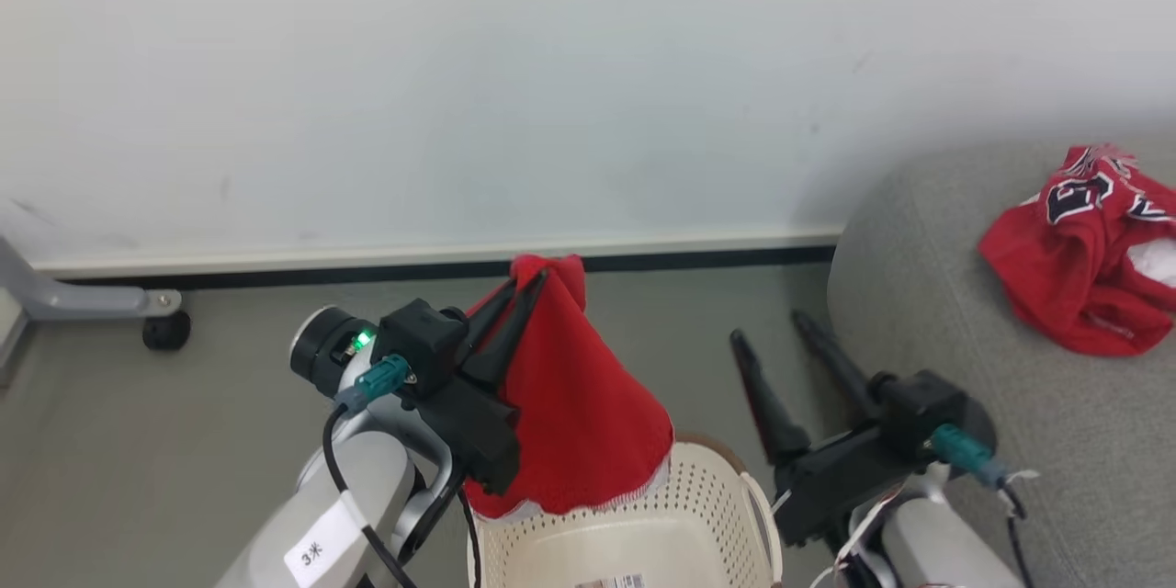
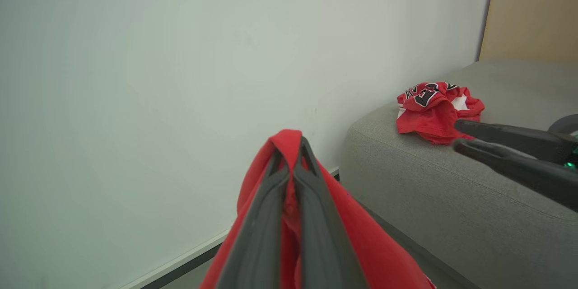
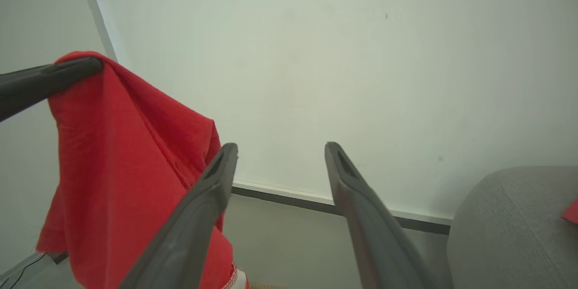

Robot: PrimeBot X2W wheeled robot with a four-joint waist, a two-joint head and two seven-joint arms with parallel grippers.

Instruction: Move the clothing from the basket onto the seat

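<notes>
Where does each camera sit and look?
Head view: on the head, looking down at basket and sofa; left gripper, right gripper show.
Left wrist view: from that wrist, faces wall and jersey; own fingers pinch red garment.
Right wrist view: from that wrist, faces wall; own fingers open.
Both wrist views share red garment and sofa.

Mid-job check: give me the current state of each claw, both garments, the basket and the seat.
left claw, shut on the plain red garment, above the basket.
right claw, open and empty, beside the seat.
plain red garment, hanging from the left claw, hem at the basket rim.
jersey, crumpled on the seat.
basket, upright under the hanging garment.
seat, holds the jersey.
</notes>
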